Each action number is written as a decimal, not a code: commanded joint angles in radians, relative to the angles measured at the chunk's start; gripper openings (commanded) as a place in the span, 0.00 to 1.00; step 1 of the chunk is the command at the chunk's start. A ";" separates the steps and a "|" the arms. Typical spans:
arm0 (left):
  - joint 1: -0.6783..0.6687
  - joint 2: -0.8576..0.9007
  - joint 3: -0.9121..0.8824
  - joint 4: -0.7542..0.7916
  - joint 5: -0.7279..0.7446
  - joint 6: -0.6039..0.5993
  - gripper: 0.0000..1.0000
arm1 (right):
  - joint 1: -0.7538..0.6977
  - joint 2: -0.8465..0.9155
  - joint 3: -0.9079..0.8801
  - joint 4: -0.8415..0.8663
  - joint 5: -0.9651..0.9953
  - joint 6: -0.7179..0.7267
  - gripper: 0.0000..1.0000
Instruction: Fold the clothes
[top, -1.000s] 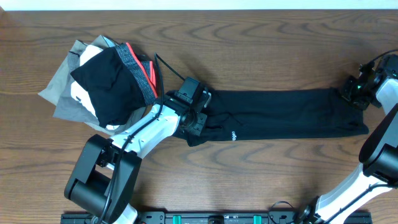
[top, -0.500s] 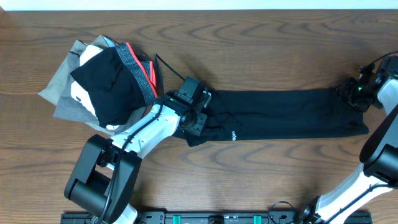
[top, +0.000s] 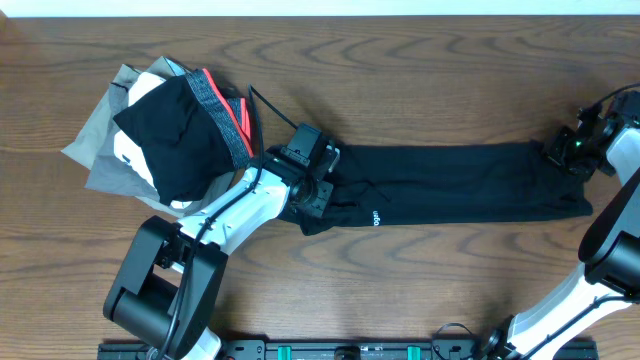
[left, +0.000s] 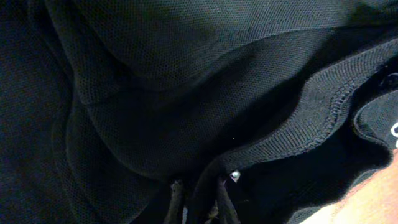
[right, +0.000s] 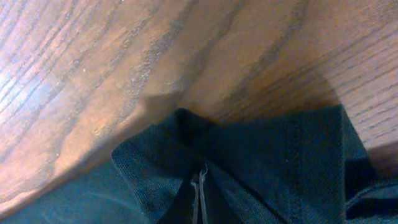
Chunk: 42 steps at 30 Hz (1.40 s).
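A black thin-fabric shirt (top: 460, 185) lies as a long folded strip on the brown wooden tabletop (top: 400, 70), reaching away from a heap of grey, black and red garments (top: 170, 130). The left fingers (left: 176, 204) narrowly pinch the end nearest the heap; the right fingers (right: 196, 202) are closed on the farthest corner

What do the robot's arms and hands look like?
The left arm and right arm have white rounded links and black joints. A black cable runs along the left arm. The left hand and right hand are black and blocky; a green light shows on the right.
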 joint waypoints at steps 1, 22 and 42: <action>-0.001 0.009 0.000 0.002 -0.008 -0.013 0.20 | -0.028 -0.029 -0.006 0.001 -0.040 0.000 0.01; -0.001 0.009 0.000 0.009 -0.008 -0.013 0.21 | 0.008 0.037 -0.010 0.023 -0.167 -0.142 0.19; -0.001 0.009 0.000 0.009 -0.008 -0.013 0.21 | -0.068 -0.011 -0.009 0.004 -0.015 -0.085 0.01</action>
